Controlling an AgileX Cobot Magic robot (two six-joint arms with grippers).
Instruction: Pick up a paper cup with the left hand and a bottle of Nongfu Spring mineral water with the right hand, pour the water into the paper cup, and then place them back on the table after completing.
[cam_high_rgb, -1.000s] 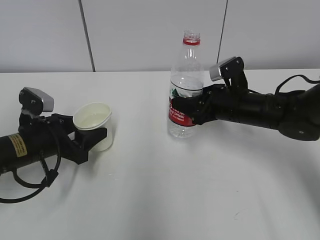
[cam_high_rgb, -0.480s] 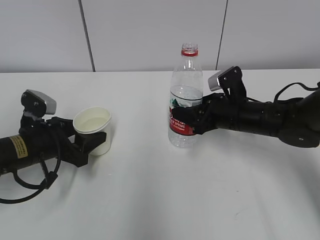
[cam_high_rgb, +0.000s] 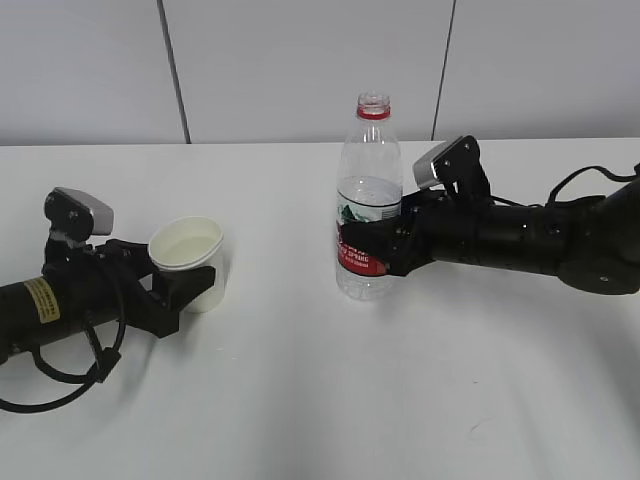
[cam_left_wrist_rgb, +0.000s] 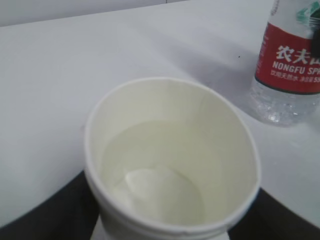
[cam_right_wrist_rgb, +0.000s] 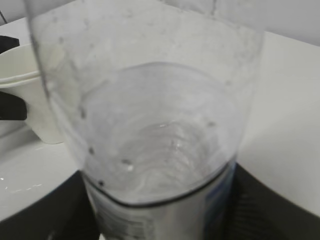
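Note:
The white paper cup (cam_high_rgb: 188, 262) stands upright at the left with clear water (cam_left_wrist_rgb: 160, 167) in it. My left gripper (cam_high_rgb: 187, 288), on the arm with the yellow sticker, is shut on the cup just below the rim; its black fingers (cam_left_wrist_rgb: 42, 215) show on both sides of the cup (cam_left_wrist_rgb: 172, 150). The uncapped Nongfu Spring bottle (cam_high_rgb: 369, 190) stands upright in the middle, partly full. My right gripper (cam_high_rgb: 378, 246) is shut on its red label band. In the right wrist view the bottle (cam_right_wrist_rgb: 155, 125) fills the frame between the fingers (cam_right_wrist_rgb: 277, 205). Both stand at or just above the white table (cam_high_rgb: 320, 400).
The bottle (cam_left_wrist_rgb: 292, 60) stands to the right of the cup in the left wrist view, a hand's width away. The cup (cam_right_wrist_rgb: 22, 95) shows to the left of the bottle in the right wrist view. A grey panelled wall (cam_high_rgb: 300, 70) runs behind the table.
Both grippers have come down: the cup has sunk towards the table, and the bottle has sunk a little, staying upright. Both grips are unchanged.

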